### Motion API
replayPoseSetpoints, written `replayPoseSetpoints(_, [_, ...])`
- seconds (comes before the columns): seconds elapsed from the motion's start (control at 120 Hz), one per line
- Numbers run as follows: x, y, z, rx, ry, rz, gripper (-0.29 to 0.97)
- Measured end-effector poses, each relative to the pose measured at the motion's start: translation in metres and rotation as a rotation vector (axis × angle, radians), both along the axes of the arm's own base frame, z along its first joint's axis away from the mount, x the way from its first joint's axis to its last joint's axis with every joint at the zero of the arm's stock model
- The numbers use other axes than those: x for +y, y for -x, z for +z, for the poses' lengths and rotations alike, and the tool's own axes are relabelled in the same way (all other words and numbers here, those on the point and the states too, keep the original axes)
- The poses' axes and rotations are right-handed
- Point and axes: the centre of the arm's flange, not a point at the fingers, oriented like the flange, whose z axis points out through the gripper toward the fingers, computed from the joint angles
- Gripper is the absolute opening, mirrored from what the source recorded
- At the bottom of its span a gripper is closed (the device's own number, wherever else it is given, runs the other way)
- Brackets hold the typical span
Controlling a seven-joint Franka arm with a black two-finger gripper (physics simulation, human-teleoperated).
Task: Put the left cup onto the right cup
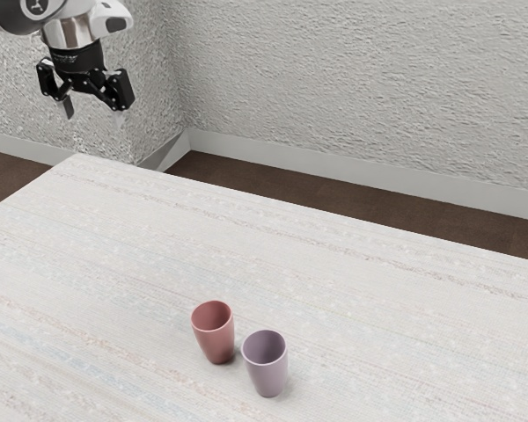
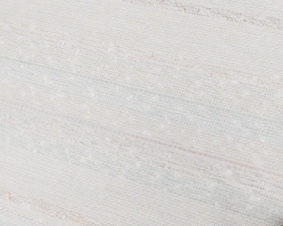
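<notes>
Pink cup [image 1: 213,331] stands upright on the surface [image 1: 106,264], with the purple cup [image 1: 265,361] just beside it at 4 o'clock, while the gripper [image 1: 95,107] hangs wide and empty far off at 10 o'clock.

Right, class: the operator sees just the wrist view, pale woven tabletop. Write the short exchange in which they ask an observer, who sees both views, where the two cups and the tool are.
Operator: My wrist view shows woven tabletop under the hand. Where are the cups?
Observer: In the exterior view, a pink cup and a purple cup stand upright, close together, on the near part of the table. The pink one is on that view's left.
Operator: And how does the tool stand relative to them?
Observer: The tool hangs high at the exterior view's upper left, far from both cups and carrying nothing.
</notes>
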Motion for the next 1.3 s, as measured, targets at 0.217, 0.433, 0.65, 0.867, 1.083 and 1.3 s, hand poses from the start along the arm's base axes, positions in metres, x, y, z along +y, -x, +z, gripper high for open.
replayPoseSetpoints(0.217, [0.000, 0.001, -0.006, 0.016, 0.000, -0.008, 0.68])
replayPoseSetpoints(0.433, [-0.011, -0.002, -0.014, 0.028, -0.002, -0.033, 0.68])
replayPoseSetpoints(0.65, [-0.015, -0.006, -0.064, 0.085, 0.004, -0.049, 0.68])
replayPoseSetpoints(0.867, [-0.024, -0.004, -0.124, 0.146, 0.046, -0.067, 0.68])
replayPoseSetpoints(1.083, [-0.027, -0.004, -0.164, 0.191, 0.066, -0.068, 0.68])
replayPoseSetpoints(1.3, [-0.035, -0.004, -0.203, 0.241, 0.082, -0.075, 0.68])
